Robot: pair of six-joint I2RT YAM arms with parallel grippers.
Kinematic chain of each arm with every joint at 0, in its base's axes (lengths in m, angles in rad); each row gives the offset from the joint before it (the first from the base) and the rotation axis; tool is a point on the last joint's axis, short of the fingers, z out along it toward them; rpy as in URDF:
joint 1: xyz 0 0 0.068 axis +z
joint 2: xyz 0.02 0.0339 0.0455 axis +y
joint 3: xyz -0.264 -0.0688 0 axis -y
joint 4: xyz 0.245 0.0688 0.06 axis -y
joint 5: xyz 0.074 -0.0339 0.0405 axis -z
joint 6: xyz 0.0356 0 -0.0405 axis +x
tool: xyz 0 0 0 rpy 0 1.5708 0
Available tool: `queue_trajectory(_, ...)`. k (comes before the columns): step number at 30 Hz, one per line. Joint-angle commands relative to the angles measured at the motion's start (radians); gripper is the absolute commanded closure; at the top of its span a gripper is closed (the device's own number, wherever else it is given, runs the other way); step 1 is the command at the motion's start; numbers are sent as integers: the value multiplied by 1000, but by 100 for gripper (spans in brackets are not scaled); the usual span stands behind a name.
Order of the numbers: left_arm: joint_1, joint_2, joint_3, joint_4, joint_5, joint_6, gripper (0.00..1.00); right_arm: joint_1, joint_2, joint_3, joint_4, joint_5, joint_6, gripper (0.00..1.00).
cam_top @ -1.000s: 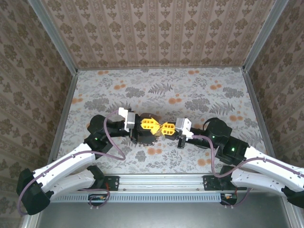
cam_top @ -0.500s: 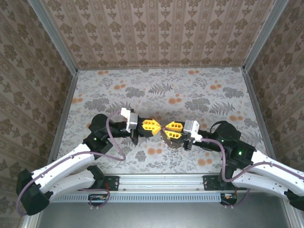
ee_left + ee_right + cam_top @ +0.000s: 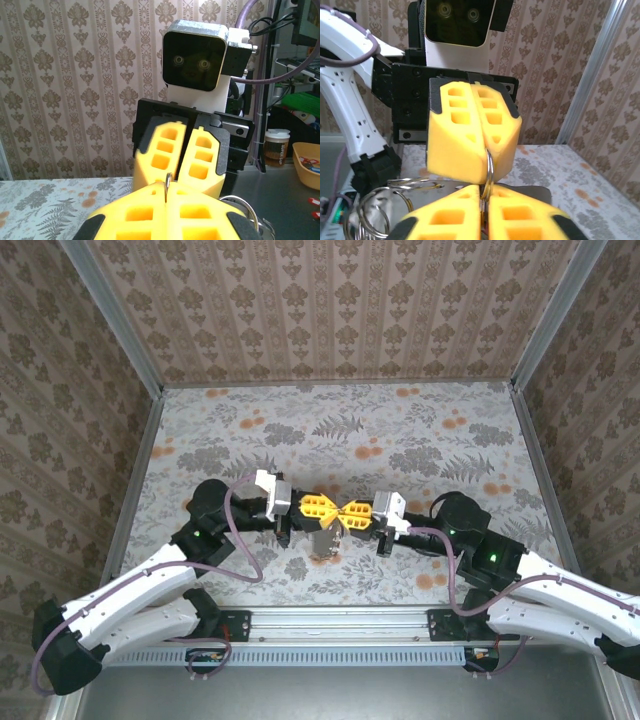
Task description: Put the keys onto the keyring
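My left gripper (image 3: pixel 333 508) and right gripper (image 3: pixel 352 512) meet tip to tip above the middle of the table. The left is shut and the right is closing on the same thin metal ring, the keyring (image 3: pixel 490 165). In the right wrist view it runs from the left fingers' seam above into the seam of my right gripper (image 3: pixel 484 192). In the left wrist view its edge (image 3: pixel 168 181) sticks up from the shut left gripper (image 3: pixel 166 192). Loose silvery loops (image 3: pixel 372 212) and a flat silvery piece (image 3: pixel 437 186), perhaps the keys, hang beside the fingers. A dark bundle (image 3: pixel 322 540) dangles under the left fingers.
The floral tabletop (image 3: pixel 340 430) stretches behind the grippers. Patterned walls with metal corner posts (image 3: pixel 125 330) close in the back and both sides. A metal rail (image 3: pixel 330 618) runs along the near edge between the arm bases.
Half a second ago the right gripper stood tilted and a little farther right. It has come back level against the left fingers and is closing on the ring. The left arm barely moved.
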Motion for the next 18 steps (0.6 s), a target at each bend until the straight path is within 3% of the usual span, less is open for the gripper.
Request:
queue_trajectory(1, -10, -22, 48, -17, 13, 30, 100, 1, 10, 43, 8, -2, -2, 95)
queue_trajectory(3, -12, -40, 90, -148, -9, 75, 100, 1, 5, 49, -8, -1, -3, 97)
queue_trajectory(5, -20, -57, 183, -396, -43, 168, 99, -2, 5, 70, -49, 14, -2, 100)
queue_trajectory(8, -48, -37, 355, -739, -125, 302, 88, -9, 8, 96, -99, 15, -12, 100)
queue_trajectory(11, -76, 8, 505, -979, -210, 379, 73, -9, 9, 106, -116, 15, -12, 100)
queue_trajectory(18, -132, 104, 684, -1219, -316, 468, 69, -9, 38, 147, -195, 32, -25, 100)
